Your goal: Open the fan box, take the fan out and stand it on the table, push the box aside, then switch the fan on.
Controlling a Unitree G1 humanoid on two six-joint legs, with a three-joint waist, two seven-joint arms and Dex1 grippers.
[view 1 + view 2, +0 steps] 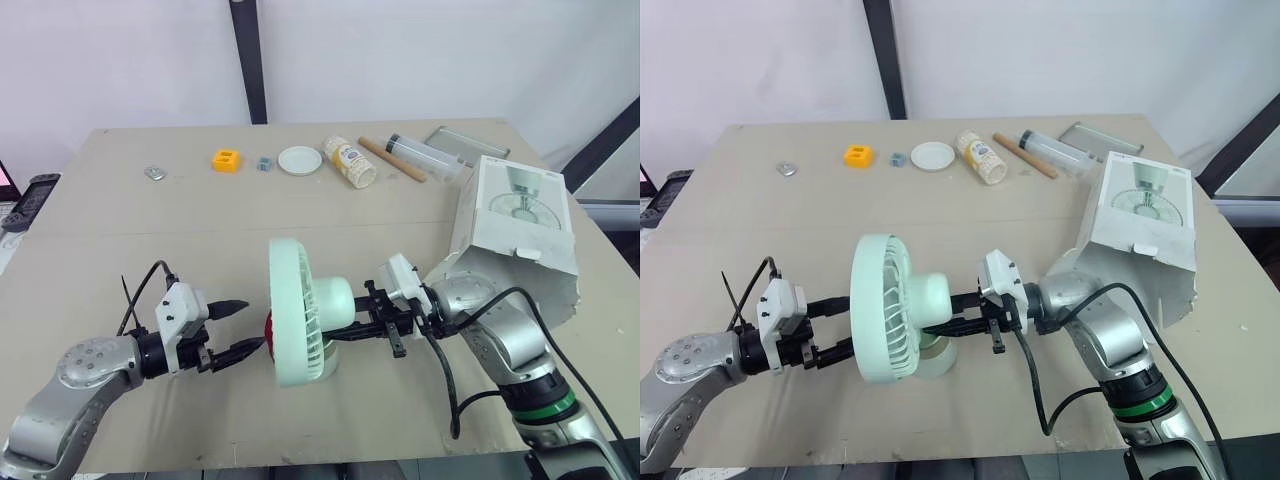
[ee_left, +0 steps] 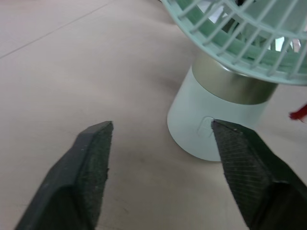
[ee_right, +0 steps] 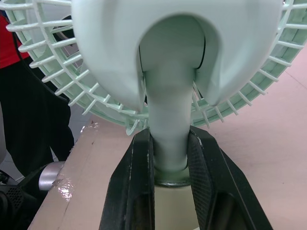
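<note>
Right claw (image 3: 170, 136) grasps the fan (image 1: 296, 310) by its neck, left claw (image 2: 160, 127) released near its base; a hard switch press could topple it.

Hidden in the head views behind the round guard of the fan (image 1: 300, 312): most of its base. Lost behind the motor housing there: the tips of the right gripper (image 3: 170, 143), clamped on the fan's neck. Cut by the left wrist view's edge: the guard, and a red scrap (image 2: 298, 114), not identifiable. Too small to read: print on the box (image 1: 520, 225) and on the lying canister (image 1: 351, 162). Too small to name: a grey bit (image 1: 154, 173) and a bluish bit (image 1: 264, 163). Partly covered by the box: a glass tray (image 1: 462, 140). Cropped at the edge: a dark device (image 1: 28, 200).
</note>
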